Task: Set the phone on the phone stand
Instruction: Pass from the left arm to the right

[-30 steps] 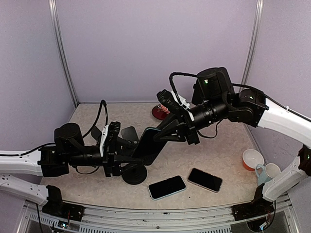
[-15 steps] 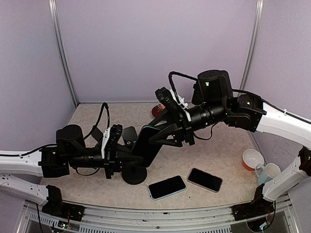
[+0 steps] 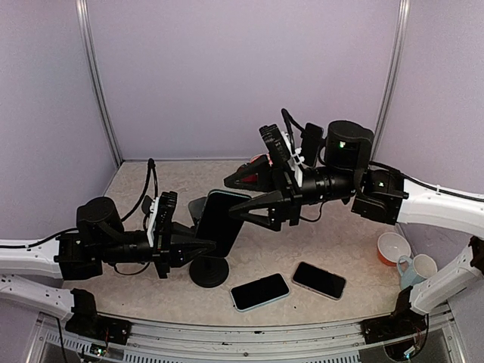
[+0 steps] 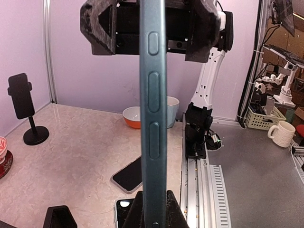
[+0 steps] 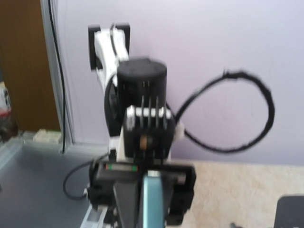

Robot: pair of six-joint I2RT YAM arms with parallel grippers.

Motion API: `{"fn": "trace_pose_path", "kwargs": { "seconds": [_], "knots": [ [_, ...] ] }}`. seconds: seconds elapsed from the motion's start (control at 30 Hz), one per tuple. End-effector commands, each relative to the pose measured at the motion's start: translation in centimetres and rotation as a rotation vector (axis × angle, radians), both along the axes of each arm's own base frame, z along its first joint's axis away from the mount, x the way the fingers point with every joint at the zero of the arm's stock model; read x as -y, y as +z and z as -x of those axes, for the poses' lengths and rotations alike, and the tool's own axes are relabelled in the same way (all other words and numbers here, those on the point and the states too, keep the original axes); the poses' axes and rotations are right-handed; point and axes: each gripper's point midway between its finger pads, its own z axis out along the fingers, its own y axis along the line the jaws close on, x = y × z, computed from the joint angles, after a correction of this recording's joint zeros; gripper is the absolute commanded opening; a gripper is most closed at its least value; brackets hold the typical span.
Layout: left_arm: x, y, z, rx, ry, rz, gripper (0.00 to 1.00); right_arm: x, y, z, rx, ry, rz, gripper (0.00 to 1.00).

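The phone is held upright by the left gripper, which is clamped on its lower edge. It is kept near the phone stand but apart from it. Its top is flanked, untouched, by the right gripper, whose jaws are spread wide.

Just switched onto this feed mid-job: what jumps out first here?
The phone stands upright mid-table, pinched in the shut left gripper, with the open right gripper at its top edge. A phone stand with a round black base sits right by it. A pale-rimmed phone and a dark phone lie flat near the front edge.
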Motion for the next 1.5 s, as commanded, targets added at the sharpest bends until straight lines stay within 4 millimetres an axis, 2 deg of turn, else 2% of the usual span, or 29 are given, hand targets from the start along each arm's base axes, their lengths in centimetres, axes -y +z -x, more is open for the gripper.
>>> {"fn": "trace_pose_path", "kwargs": {
  "seconds": [0.0,0.4,0.5,0.57,0.67,0.7,0.97,1.07,1.23,1.27,1.33,1.47],
  "knots": [
    [0.1,2.1,0.4,0.028,-0.012,0.081,0.00,-0.8,1.3,0.5,-0.012,0.035,-0.071,0.66],
    [0.0,2.0,0.2,0.032,-0.001,0.078,0.00,-2.6,0.3,0.5,-0.032,0.070,-0.048,0.58],
    [0.1,1.8,0.2,0.032,0.002,0.073,0.00,-2.8,0.4,0.7,-0.032,0.091,-0.049,0.46],
    [0.1,1.8,0.1,0.031,0.003,0.071,0.00,-2.7,0.7,1.0,-0.027,0.105,-0.057,0.31],
    [0.2,1.6,0.0,0.030,0.009,0.065,0.00,-2.7,1.2,1.2,-0.025,0.119,-0.068,0.04],
    [0.2,1.5,0.0,0.030,0.010,0.063,0.00,-2.7,1.2,1.2,-0.025,0.123,-0.069,0.00],
    [0.2,1.4,-0.2,0.028,0.019,0.057,0.00,-2.8,1.9,1.5,-0.045,0.147,-0.094,0.00],
    [0.0,1.5,-0.4,0.030,0.033,0.054,0.34,-2.9,1.7,0.9,-0.040,0.110,-0.072,0.00],
    [-1.6,2.0,-0.8,0.036,0.080,0.071,0.74,-2.7,0.2,0.1,-0.006,0.047,0.010,0.00],
    [-2.0,2.2,-1.0,0.034,0.090,0.078,0.79,-2.5,0.0,-0.1,-0.001,0.029,0.019,0.06],
    [-2.7,2.2,-1.3,0.025,0.109,0.089,0.85,-2.2,-0.2,-0.6,0.010,-0.017,0.031,0.00],
    [-3.6,1.7,-1.9,-0.006,0.141,0.090,0.89,-1.1,0.0,-0.8,0.043,-0.068,0.021,0.00]
  ]
}}
